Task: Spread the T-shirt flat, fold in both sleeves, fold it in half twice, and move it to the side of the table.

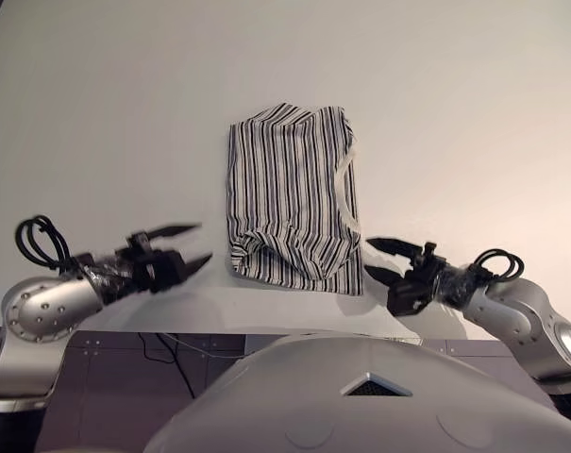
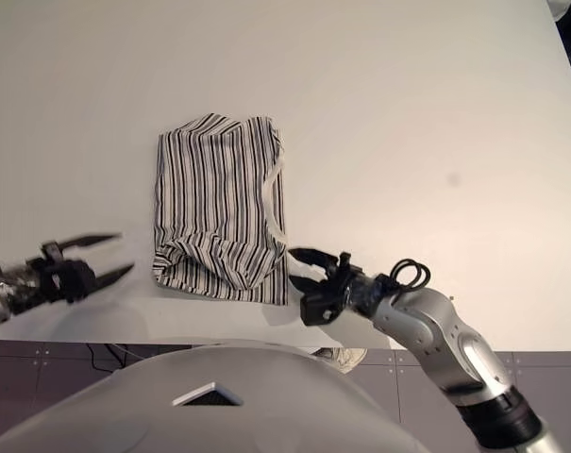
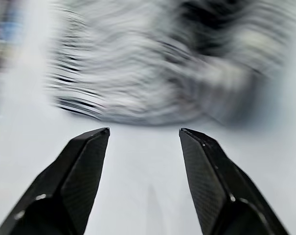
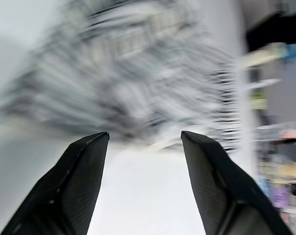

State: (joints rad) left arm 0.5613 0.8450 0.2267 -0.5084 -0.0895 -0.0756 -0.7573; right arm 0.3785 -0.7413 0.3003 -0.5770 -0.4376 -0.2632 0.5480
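**Both pairs of fingers apart at the near corners of the folded T-shirt**

Our left fingers [image 1: 172, 230] are spread wide with nothing between them, tips aimed inward across the counter [image 1: 455, 113] at the shirt's near left corner. A strip of bare surface separates them from the cloth. Our right fingers [image 1: 391, 247] are also apart and empty, and their tips lie just beside the near right corner, closer than the left pair is to its corner. We judge that the two arms mirror each other low over the counter so that each pair can take one near corner at once.

The T-shirt [image 1: 290, 203] lies between them, in the middle of the counter and close to our edge. It is gathered into an upright rectangle with the stripes running away from us. The pale collar [image 1: 344, 179] shows along the right edge, which suggests the sleeves are in and one lengthwise fold is made. The near edge is bunched and rumpled, not crisp.

We take the step in hand to be the second half-fold, carrying the near edge to the far one. The loose near layers may slip out unless both corners are pinched through all of them.
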